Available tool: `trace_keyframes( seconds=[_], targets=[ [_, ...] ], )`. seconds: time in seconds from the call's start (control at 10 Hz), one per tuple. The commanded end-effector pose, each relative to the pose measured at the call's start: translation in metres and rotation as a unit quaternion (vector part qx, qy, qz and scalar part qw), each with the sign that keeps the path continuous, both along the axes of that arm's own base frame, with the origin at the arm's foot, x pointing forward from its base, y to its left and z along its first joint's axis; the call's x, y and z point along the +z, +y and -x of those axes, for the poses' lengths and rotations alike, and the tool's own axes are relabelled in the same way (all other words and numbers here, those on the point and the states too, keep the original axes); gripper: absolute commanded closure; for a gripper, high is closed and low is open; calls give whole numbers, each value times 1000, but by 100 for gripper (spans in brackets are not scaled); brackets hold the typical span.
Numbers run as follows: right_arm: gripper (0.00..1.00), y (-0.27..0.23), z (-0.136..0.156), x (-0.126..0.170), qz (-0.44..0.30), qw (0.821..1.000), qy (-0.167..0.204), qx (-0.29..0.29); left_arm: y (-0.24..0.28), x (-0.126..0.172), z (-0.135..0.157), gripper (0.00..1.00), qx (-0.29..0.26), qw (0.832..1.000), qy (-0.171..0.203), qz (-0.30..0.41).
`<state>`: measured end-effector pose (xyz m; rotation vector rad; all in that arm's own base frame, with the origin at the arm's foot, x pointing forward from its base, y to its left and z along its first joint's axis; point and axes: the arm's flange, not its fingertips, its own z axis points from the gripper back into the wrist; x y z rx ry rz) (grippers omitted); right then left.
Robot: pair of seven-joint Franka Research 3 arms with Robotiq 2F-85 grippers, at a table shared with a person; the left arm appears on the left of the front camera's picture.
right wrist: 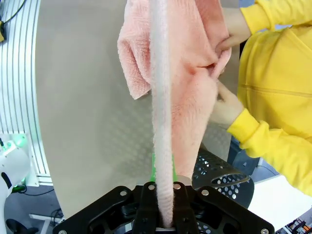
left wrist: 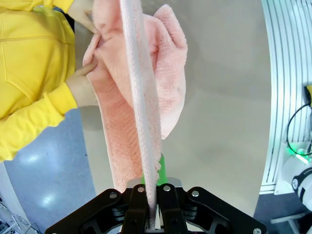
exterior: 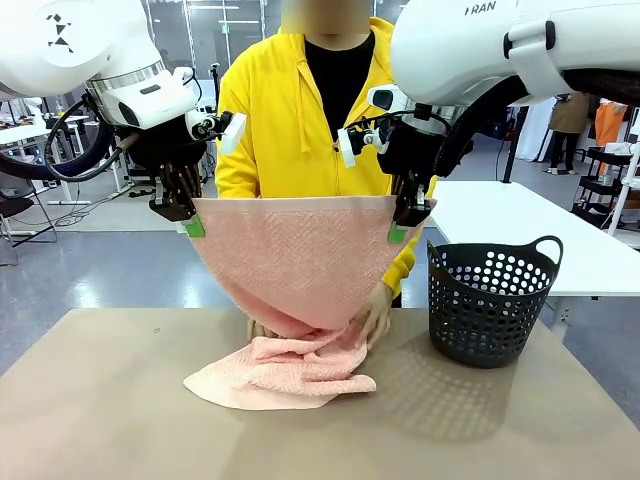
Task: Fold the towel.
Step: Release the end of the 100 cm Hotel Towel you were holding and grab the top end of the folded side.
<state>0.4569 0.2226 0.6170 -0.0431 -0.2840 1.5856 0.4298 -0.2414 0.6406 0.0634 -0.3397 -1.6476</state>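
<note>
Towel (exterior: 290, 260) of salmon-pink terry cloth hangs stretched between two white robot arms above a tan desk (exterior: 100, 400). The left tool (exterior: 192, 222) pinches one upper corner of the towel between its green pads. The right tool (exterior: 400, 228) pinches the other upper corner, so the top edge runs level and taut between them. Both tools are pressed together on the cloth. In each wrist view the hem runs as a narrow pale band straight down into the clamped fingers.

Below the top edge the herringbone cloth narrows toward the middle. Its lower part lies bunched in a loose heap on the desk, near the desk's middle.

A person (exterior: 290, 110) in a yellow hooded top stands at the far side of the desk, behind the hanging cloth. The person's hand (exterior: 378, 315) grips the towel low down at its picture-right edge, just above the desk. The left wrist view shows a second hand (left wrist: 83, 87) gripping folds of the same low part of the cloth, close to the first.

A dark basket (exterior: 490, 300) with round holes and loop handles stands upright on the desk at the robot's right, apart from the towel.
</note>
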Motion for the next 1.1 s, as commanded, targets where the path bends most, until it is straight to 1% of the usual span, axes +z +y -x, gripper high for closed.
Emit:
trace_keyframes(
  seconds=[0.0, 1.0],
  targets=[
    [100, 0, 0, 0, 1, 1000, 0, 0, 1, 0, -1, 100, 1, 1000, 0, 0],
    [100, 0, 0, 0, 1, 1000, 0, 0, 1, 0, -1, 100, 1, 1000, 0, 0]
  ],
)
